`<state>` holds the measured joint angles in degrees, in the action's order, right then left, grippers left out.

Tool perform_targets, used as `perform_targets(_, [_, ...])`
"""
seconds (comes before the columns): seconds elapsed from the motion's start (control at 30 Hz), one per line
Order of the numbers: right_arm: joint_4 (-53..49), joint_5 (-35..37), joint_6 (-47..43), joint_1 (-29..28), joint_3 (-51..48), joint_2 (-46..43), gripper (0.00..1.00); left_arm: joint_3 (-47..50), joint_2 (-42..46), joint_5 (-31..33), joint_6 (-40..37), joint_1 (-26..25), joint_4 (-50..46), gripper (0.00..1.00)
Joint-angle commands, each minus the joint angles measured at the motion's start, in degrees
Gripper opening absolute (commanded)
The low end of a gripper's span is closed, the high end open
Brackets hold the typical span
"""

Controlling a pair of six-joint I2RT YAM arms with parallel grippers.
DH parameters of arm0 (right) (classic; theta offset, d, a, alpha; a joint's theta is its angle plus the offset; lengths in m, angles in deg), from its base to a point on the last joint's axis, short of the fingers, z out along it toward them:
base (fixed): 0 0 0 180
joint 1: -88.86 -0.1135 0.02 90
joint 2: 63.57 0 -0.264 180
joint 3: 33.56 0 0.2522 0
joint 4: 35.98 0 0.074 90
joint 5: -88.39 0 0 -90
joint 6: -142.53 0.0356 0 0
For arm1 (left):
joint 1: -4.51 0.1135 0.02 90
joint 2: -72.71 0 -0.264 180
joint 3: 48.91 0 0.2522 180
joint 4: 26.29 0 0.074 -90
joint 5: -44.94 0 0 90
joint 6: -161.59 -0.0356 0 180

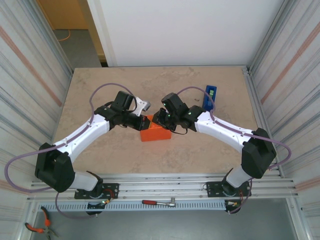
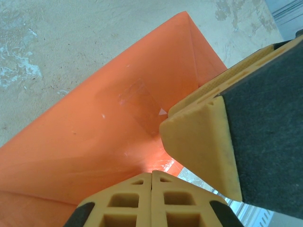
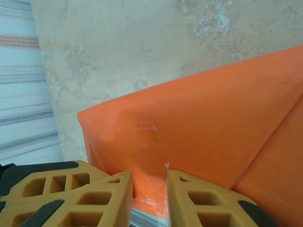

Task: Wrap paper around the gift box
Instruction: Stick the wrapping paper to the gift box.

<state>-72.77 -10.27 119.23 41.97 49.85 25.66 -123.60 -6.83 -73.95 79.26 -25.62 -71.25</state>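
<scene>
Red-handled ratchet [image 1: 159, 202] lies nearest me on the metal rail in front of the arm bases, and pliers [image 1: 39, 227] sit off at the left corner. Past the rail, both arms reach inward over the tabletop [image 1: 100, 155] and meet at its middle.

There the paper [image 1: 156, 134] lies folded into a compact orange parcel, with the box hidden inside it. My left pincer [image 2: 151, 177] is nearly closed, jaws most likely pinching the thin paper, its tips at the parcel's left side. My right pincer [image 3: 150, 176] comes in from the other side, close to the left one. Its jaws stand a narrow gap apart, and the parcel's edge shows in the gap. I cannot tell whether they nip it. A strip of clear tape [image 2: 139, 101] lies across the paper's top face.

Farther back and to the right, well apart from the parcel, a blue dispenser [image 1: 210, 97] stands on the tabletop.
</scene>
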Motion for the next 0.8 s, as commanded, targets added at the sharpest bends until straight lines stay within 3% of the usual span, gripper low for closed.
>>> perform_targets(0.0, [-9.08,0.41,2.31,-0.23,-1.36,0.96,0.27,2.38,-1.39,2.28,-1.51,-0.13,-3.34,0.0])
perform_targets(0.77, [-13.89,1.77,-8.1,-0.91,0.99,3.23,0.35,2.37,-1.41,2.18,-1.51,-0.19,-3.51,0.0])
